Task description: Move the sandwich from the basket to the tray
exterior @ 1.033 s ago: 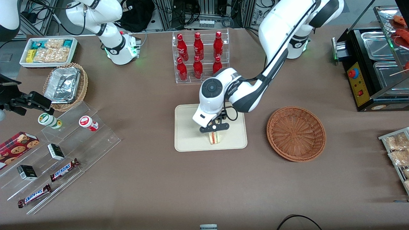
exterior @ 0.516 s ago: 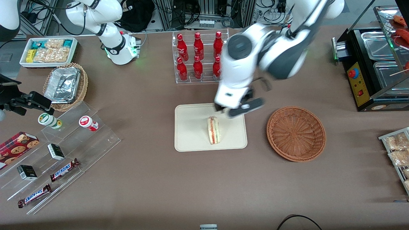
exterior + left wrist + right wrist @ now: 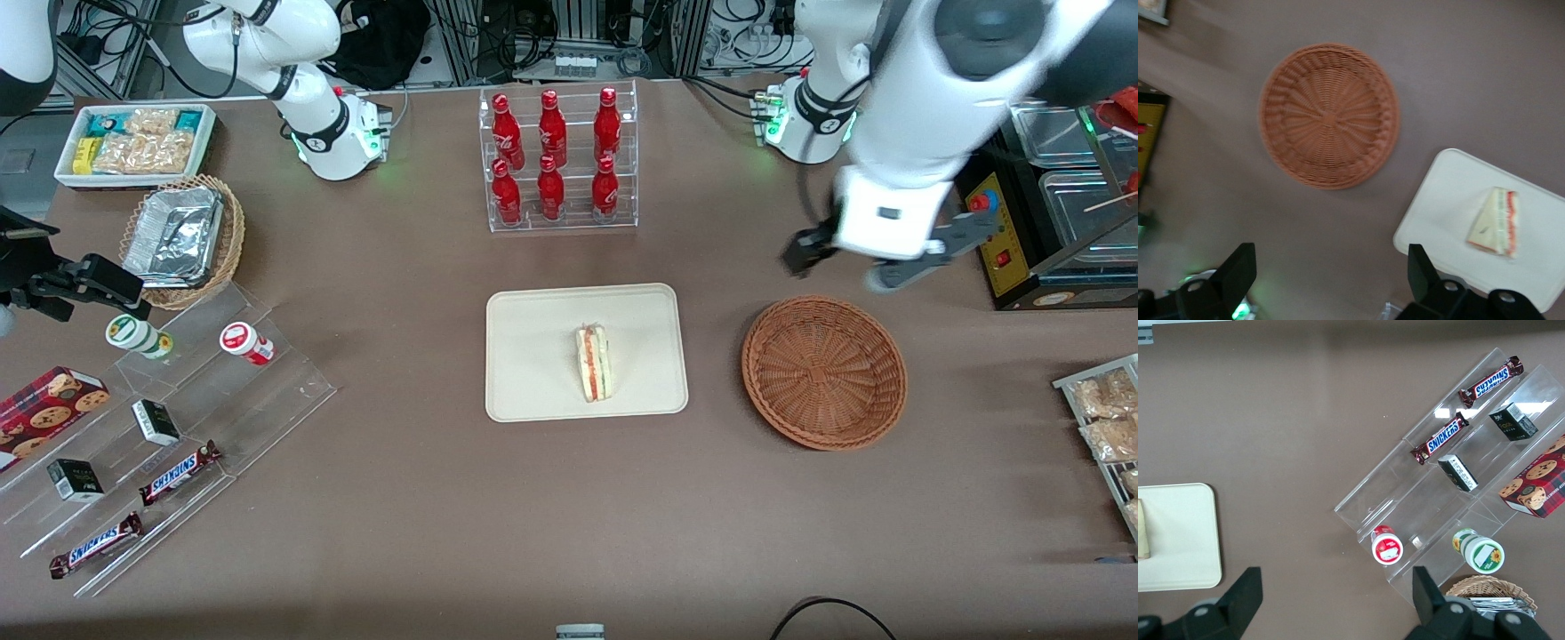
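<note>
Already the small triangular white-bread sandwich (image 3: 593, 363) lies on the flat cream rectangular tray (image 3: 533, 391), apart from the round brown wicker basket (image 3: 824, 372). Above the basket, the gripper (image 3: 876, 264) hangs spread, holding nothing. Soft, light and crushable, it would want a gentle pinch across its 2 bread faces.

The gripper (image 3: 876, 264), fingers spread, hangs high above the table, nearer to the front camera than the basket (image 3: 824, 372). Between basket and tray (image 3: 533, 391) lies bare tabletop. The bottle rack (image 3: 558, 160) stands farther back than the tray.
</note>
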`<state>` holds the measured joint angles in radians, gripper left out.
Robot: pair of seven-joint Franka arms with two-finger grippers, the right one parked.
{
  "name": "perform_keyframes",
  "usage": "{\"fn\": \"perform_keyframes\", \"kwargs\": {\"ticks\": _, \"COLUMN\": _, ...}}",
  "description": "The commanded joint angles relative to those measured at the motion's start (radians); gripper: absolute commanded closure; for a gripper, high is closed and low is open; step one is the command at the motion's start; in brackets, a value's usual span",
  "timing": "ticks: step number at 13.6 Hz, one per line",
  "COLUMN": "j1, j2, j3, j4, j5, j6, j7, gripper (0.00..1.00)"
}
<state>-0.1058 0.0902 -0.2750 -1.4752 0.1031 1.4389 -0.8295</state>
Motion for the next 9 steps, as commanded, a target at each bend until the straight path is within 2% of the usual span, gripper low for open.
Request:
{"fn": "perform_keyframes", "kwargs": {"ticks": 1, "j1": 0.09, "j2": -0.043, "j3": -0.007, "j4": -0.028, "j5": -0.017, "j6": -0.037, "j7": 0.137, "gripper": 0.0}}
{"fn": "perform_keyframes", "kwargs": {"ticks": 7, "j1": 0.216, "j2": -0.107, "j3": 0.003, "j4": -0.051, "j5": -0.025, "j6": -0.104, "j7": 0.491, "gripper": 0.0}}
{"fn": "perform_keyframes", "kwargs": {"ticks": 9, "j1": 0.171, "j2": -0.138, "j3": 0.116, "j4": -0.076, "j5": -0.029, "j6": -0.11, "j7": 0.616, "gripper": 0.0}}
